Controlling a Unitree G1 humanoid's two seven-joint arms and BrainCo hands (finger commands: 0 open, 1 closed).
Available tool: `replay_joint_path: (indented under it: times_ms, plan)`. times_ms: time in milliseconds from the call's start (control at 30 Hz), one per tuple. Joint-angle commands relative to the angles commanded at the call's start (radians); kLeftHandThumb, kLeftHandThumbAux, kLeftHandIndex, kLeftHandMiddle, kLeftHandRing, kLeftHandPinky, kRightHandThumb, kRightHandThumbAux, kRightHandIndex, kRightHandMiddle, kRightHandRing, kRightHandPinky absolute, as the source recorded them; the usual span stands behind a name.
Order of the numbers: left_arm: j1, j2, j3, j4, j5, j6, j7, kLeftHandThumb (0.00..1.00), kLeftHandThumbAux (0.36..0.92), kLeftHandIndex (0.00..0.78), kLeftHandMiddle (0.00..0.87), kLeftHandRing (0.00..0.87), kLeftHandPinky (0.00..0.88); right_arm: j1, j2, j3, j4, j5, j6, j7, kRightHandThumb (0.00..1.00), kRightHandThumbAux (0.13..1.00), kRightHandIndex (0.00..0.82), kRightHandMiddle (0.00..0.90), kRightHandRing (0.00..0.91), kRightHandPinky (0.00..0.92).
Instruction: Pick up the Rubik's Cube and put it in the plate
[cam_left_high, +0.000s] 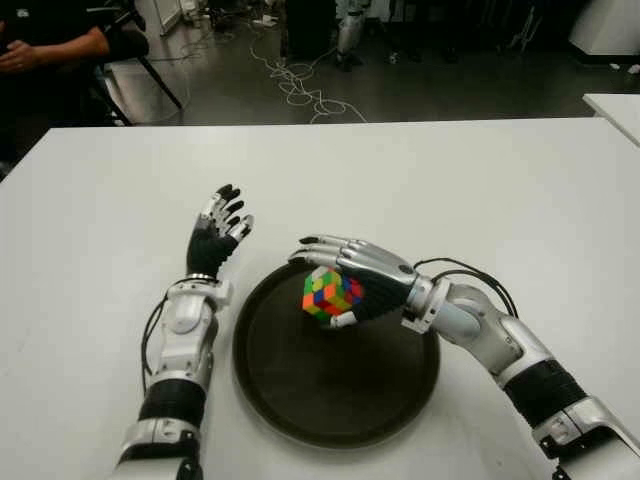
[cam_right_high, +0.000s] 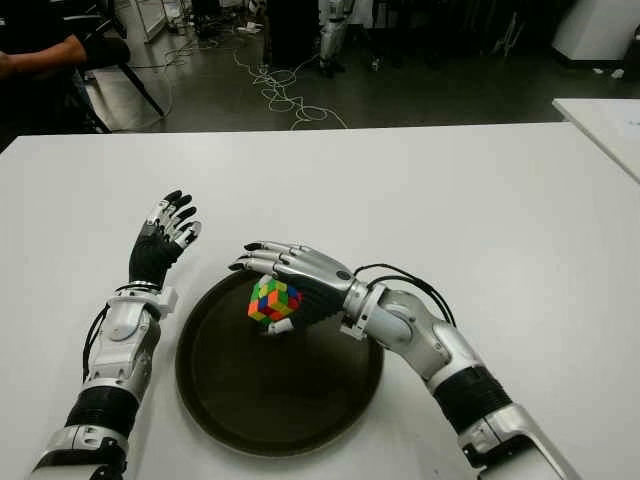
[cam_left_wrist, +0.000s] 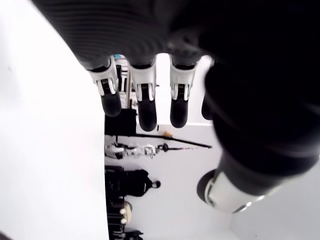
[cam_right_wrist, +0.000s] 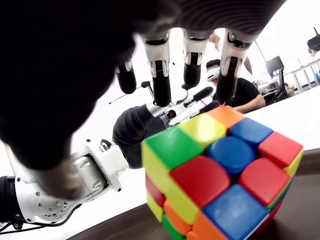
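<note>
The Rubik's Cube (cam_left_high: 332, 293) sits tilted on a corner over the far part of the dark round plate (cam_left_high: 335, 400). My right hand (cam_left_high: 350, 275) is over the plate's far rim with the cube under its palm. Its fingers (cam_right_wrist: 161, 75) stretch straight out above the cube without wrapping it. The thumb tip (cam_left_high: 345, 320) shows at the cube's lower edge. In the right wrist view the cube (cam_right_wrist: 220, 180) fills the foreground, its bottom close to the plate's surface. My left hand (cam_left_high: 218, 235) shows to the left of the plate, fingers spread and holding nothing.
The white table (cam_left_high: 480, 190) stretches wide around the plate. A second white table corner (cam_left_high: 615, 108) shows at the far right. A person's arm (cam_left_high: 50, 45) and chair are beyond the far left corner. Cables (cam_left_high: 295, 85) lie on the floor behind.
</note>
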Motion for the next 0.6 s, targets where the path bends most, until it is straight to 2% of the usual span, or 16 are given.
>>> replay_joint_path:
  times_ms: [600]
  plan:
    - [0.001,0.003,-0.004,-0.002,0.005,-0.001,-0.005,0.000,0.746,0.126,0.157,0.102,0.042,-0.001,-0.002,0.005,0.007,-0.005,0.004,-0.021,0.000,0.362,0.000,0.000,0.000,0.000]
